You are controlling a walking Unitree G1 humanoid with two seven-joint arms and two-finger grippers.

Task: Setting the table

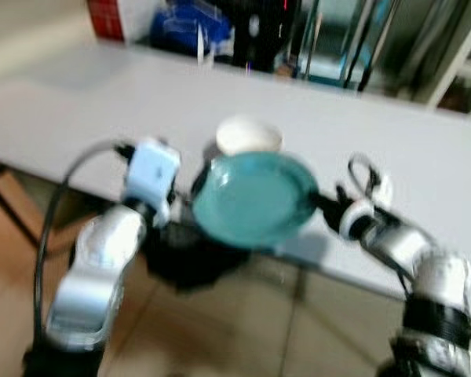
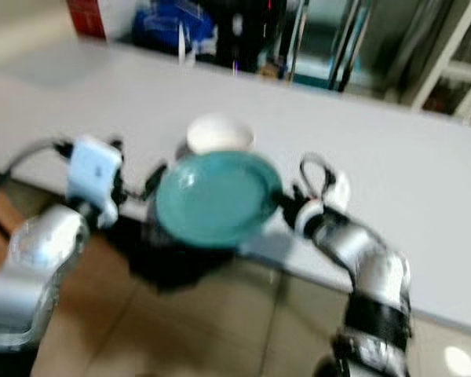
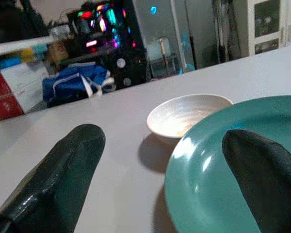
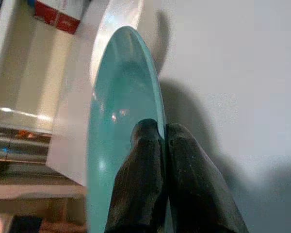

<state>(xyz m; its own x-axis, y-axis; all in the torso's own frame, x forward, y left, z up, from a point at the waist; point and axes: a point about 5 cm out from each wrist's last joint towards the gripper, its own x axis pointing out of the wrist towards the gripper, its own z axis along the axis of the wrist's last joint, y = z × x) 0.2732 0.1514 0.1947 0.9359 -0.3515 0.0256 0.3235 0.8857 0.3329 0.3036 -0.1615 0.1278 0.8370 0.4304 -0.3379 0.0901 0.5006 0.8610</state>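
1. A teal plate [image 1: 255, 198] is held above the near edge of a long pale grey worktop [image 1: 392, 149], tilted so its upper face shows to the head camera.
2. The right hand [image 4: 162, 138] is clenched on the plate's right rim; the right wrist view shows one black finger on each face of the rim, pressed together.
3. The left hand [image 3: 160, 160] is at the plate's left side with its two black fingers [image 3: 63, 170] spread wide apart, released. One finger lies over the plate's face, the other over the bare worktop; whether either touches the plate cannot be told.
4. A small white bowl [image 1: 249, 135] sits on the worktop just beyond the plate's far edge, upright.
5. At the far left edge of the worktop are a red and white box [image 1: 106, 17] and a blue bag [image 1: 184, 27], well apart from the plate.
6. Brown tiled floor [image 1: 220, 330] lies below the near edge of the worktop.
7. The head views are blurred.
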